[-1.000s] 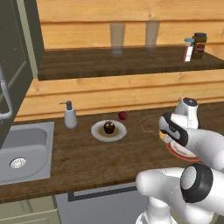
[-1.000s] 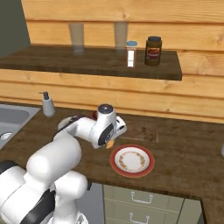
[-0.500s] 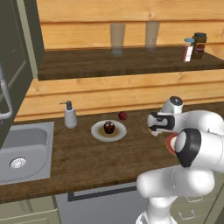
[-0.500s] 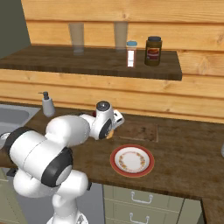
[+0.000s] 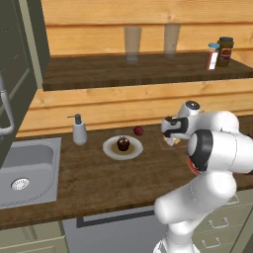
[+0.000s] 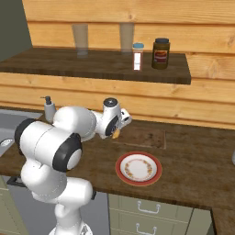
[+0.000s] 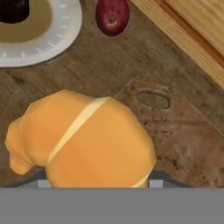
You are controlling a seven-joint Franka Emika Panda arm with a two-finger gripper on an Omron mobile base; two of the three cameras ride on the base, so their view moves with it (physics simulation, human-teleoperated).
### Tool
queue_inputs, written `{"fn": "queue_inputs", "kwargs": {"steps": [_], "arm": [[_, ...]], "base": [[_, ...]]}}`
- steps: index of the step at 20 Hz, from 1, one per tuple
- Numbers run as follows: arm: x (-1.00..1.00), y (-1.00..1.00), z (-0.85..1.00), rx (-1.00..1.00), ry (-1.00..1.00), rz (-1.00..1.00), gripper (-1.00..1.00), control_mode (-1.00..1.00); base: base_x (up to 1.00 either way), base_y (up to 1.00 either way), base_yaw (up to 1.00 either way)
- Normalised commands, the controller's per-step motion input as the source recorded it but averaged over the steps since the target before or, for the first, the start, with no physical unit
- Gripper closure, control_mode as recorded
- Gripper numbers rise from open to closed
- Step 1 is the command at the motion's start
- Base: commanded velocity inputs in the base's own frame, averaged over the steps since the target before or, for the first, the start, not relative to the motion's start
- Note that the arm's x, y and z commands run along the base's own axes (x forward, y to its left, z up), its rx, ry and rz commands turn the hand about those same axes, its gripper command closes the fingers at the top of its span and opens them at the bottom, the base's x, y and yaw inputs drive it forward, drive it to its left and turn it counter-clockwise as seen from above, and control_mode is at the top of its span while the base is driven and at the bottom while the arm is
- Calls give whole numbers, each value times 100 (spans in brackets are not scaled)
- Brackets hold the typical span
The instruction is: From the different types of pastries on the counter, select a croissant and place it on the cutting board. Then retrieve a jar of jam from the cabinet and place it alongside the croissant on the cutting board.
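The white two-finger gripper [image 5: 171,137] hung low over the dark wooden counter [image 5: 94,180], near the left end of the brown wooden cutting board [image 6: 140,137]. In the hand view a golden, crescent-shaped croissant [image 7: 83,140] sat right at the bottom between the fingers, which it hid, so the gripper appeared clamped on it; a sliver of the same orange pastry showed under the hand in the right base view [image 6: 116,134]. How wide the jaws stood could not be read beyond the pastry's own width. Below the croissant in the hand view lay the handle end of the cutting board [image 7: 175,127] with its oval slot, and bare counter beside it; whether the croissant touched the board could not be told.

To the left of the gripper in the left base view, a small dark red fruit [image 5: 139,131] lay on the counter, and just beyond it a white round plate [image 5: 111,148] carried a dark chocolate-coloured pastry [image 5: 123,144]. Further left stood a pale grey soap dispenser [image 5: 78,131], next to the steel sink [image 5: 42,168].

In the right base view a red-rimmed patterned plate [image 6: 138,168] sat on the counter in front of the cutting board. On the wooden shelf [image 6: 69,64] above were 2 clear drinking glasses [image 6: 80,40], a small white shaker with a blue cap [image 6: 137,57] and a dark brown jar with a black lid [image 6: 160,53], the last 2 standing just beside each other.
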Motion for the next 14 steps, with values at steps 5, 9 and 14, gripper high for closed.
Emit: {"fn": "queue_inputs", "kwargs": {"steps": [5,9,14], "arm": [[85,0,0,0,0,0,100,-100],[50,-21,-7,0,-2,5,100,-100],[33,-46,-18,0,-8,8,100,-100]], "base": [[0,0,0],[0,0,0],[0,0,0]]}}
